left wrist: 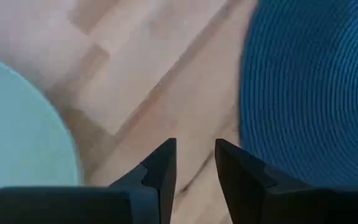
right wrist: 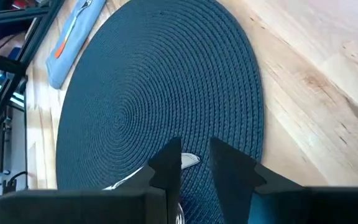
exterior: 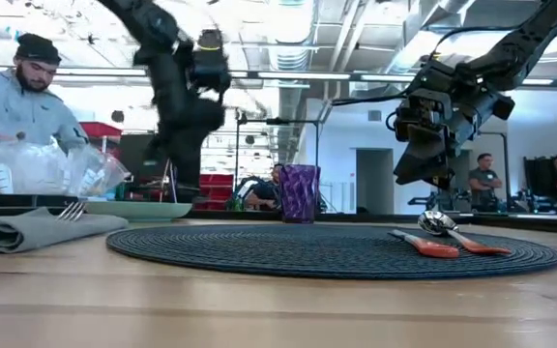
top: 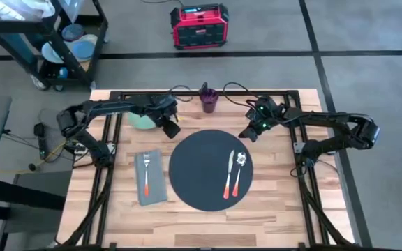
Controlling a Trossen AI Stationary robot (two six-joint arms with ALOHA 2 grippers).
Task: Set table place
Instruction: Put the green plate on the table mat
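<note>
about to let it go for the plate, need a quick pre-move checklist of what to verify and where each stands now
1. Mat centre free for the plate: ok, bare.
2. Knife and spoon clear of the centre: ok, on the mat's right part.
3. Fork on the napkin: ok, left of the mat.
4. Left end effector empty: ok, nothing between its fingers, above bare wood beside the plate.
5. Right end effector out of the way: ok, raised off the mat's far right edge.
6. Plate edge graspable: ok, in plain view beside the left fingers.
</note>
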